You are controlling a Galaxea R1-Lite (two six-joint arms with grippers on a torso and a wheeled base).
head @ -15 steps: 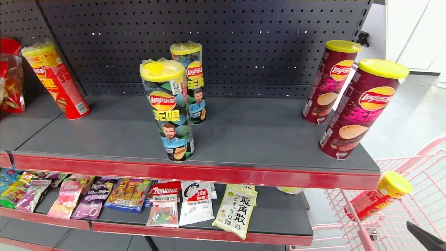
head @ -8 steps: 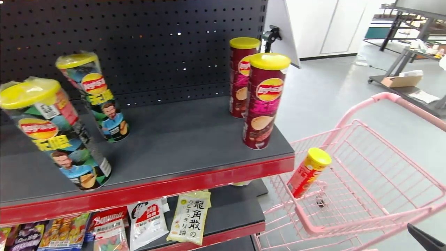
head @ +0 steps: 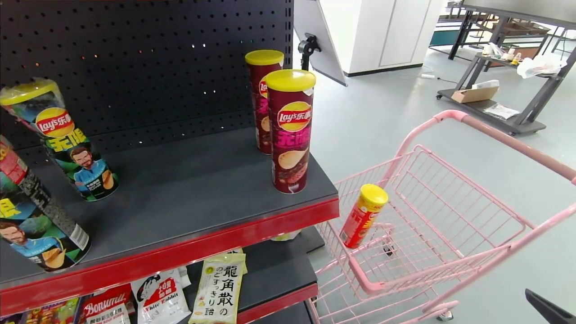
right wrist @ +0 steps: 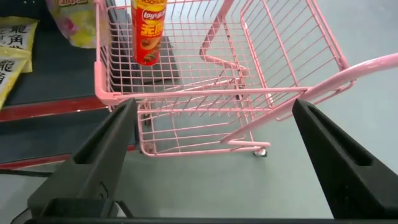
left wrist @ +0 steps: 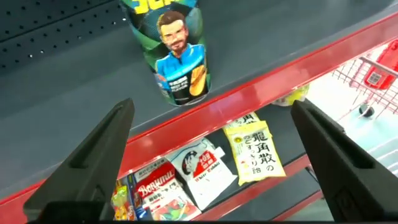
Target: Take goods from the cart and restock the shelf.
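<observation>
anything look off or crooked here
Only the red can in the pink cart: it leans at a tilt at the cart's shelf-side end instead of standing. The maroon cans on the shelf stand upright.

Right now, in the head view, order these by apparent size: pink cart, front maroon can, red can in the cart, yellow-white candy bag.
Largest: pink cart. Then front maroon can. The yellow-white candy bag and red can look alike; the bag runs off the edge, so unranked.
</observation>
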